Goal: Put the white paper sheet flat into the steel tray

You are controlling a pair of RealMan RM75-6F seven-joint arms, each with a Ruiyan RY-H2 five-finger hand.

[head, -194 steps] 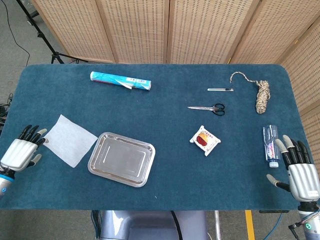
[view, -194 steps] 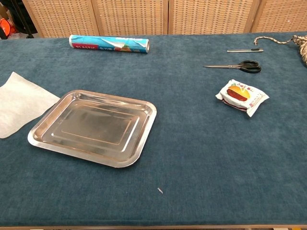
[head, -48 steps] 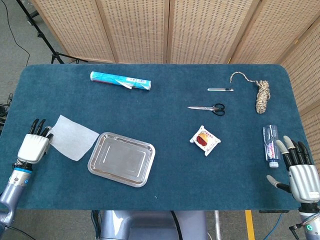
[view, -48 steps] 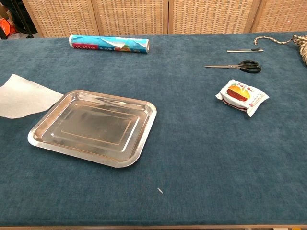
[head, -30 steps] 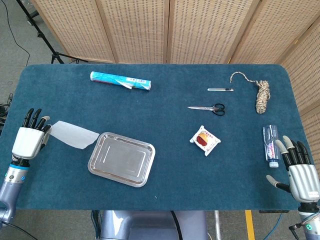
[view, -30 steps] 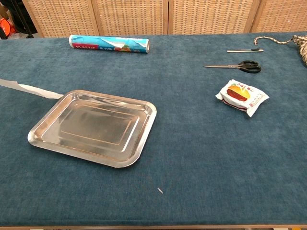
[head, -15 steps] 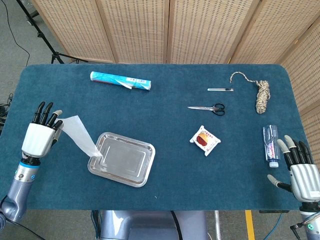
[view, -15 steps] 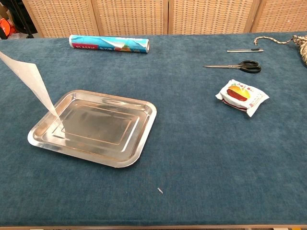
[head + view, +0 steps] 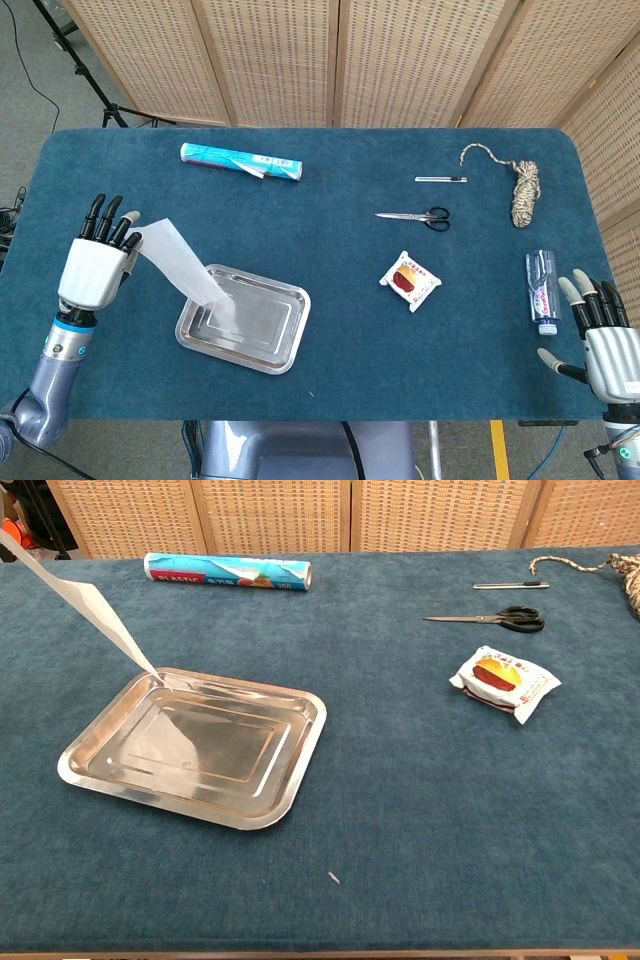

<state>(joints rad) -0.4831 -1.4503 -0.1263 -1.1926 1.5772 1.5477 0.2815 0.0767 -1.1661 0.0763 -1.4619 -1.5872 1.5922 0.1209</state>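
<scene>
My left hand [image 9: 93, 268] is raised at the table's left side and holds one edge of the white paper sheet [image 9: 180, 262]. The sheet hangs slanting down to the right, and its free end reaches over the steel tray [image 9: 283, 348]. In the chest view the paper sheet [image 9: 95, 607] runs from the upper left corner down to the far left rim of the tray [image 9: 290, 790]; the left hand is outside that view. At the right front edge my right hand [image 9: 610, 352] hovers with fingers spread, holding nothing.
A plastic wrap roll [image 9: 240, 162] lies at the back left. Scissors [image 9: 415, 217], a thin pen [image 9: 441, 179] and a twine bundle [image 9: 521, 188] lie at the back right. A snack packet [image 9: 411, 280] sits mid-table, and a small bottle [image 9: 540, 290] lies near the right hand.
My left hand has lifted the paper sheet off the table and carried it rightward, so its free end now hangs over the tray. The right hand has barely moved.
</scene>
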